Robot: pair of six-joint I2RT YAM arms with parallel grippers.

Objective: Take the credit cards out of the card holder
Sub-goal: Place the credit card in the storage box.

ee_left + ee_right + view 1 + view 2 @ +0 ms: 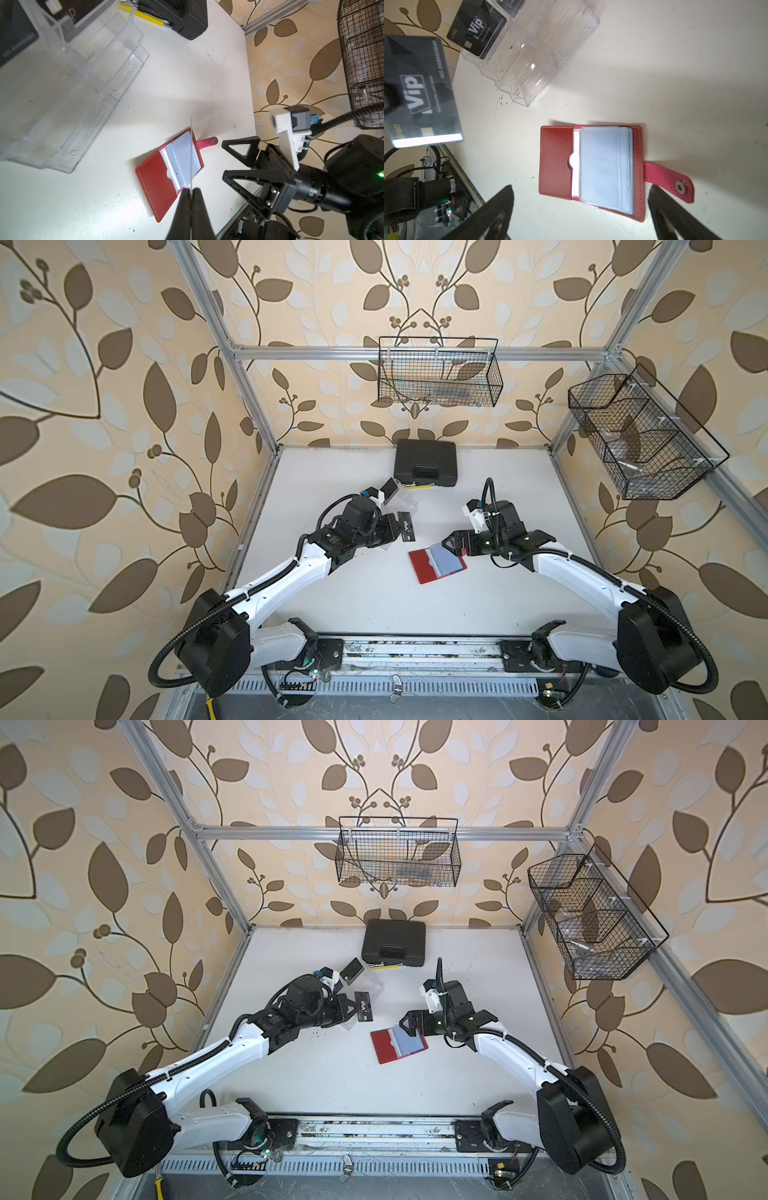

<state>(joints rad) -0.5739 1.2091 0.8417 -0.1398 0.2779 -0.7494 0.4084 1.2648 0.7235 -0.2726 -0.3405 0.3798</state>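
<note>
Open card holder (556, 162) flat on table, strap tab pointing at R arm. Right gripper (232, 160) just beside that tab, fingers wide apart, empty; nearer arm by far. Left gripper (395, 527) clamped on one credit card (421, 93), airborne, twd clear tray (542, 47) well beyond holder; 2nd card (477, 27) in tray. Sleeves look empty, can't be sure.

Noted on white, speckled surface (353, 593): open red card holder (424, 568) near centre; clear tray (537, 52) further back; black case (424, 462) at rear edge, yellow pen (148, 16) alongside
</note>
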